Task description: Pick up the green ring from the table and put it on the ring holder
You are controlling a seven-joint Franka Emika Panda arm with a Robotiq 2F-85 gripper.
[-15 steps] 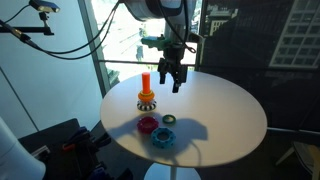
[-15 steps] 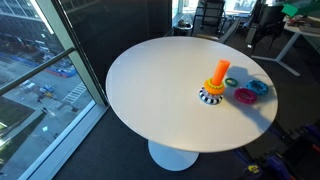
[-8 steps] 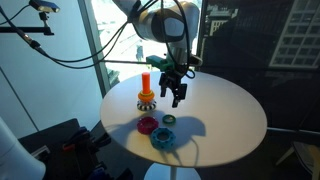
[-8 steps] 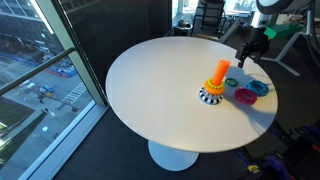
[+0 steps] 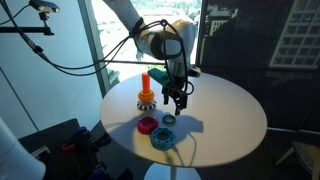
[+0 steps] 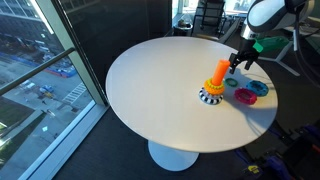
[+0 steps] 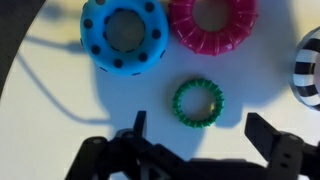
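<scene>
The small green ring (image 7: 198, 102) lies flat on the white table, seen in both exterior views (image 5: 169, 120) (image 6: 232, 83). My gripper (image 7: 203, 135) is open and empty, hanging just above the ring, with the ring a little ahead of the gap between the jaws. It shows in both exterior views (image 5: 175, 101) (image 6: 238, 65). The ring holder (image 5: 146, 90) (image 6: 220, 73), an orange peg with yellow and dark rings round its foot, stands close beside the gripper. Its striped base (image 7: 308, 65) shows at the right edge of the wrist view.
A chunky red toothed ring (image 7: 213, 22) (image 5: 148, 124) (image 6: 245, 96) and a chunky blue dotted ring (image 7: 124, 35) (image 5: 163, 138) (image 6: 258, 88) lie just past the green ring. All sit near the edge of the round white table (image 5: 225, 110) (image 6: 150, 80).
The gripper has come down and moved toward the green ring, from high above the table to just over it. The rings and the holder have not moved.
</scene>
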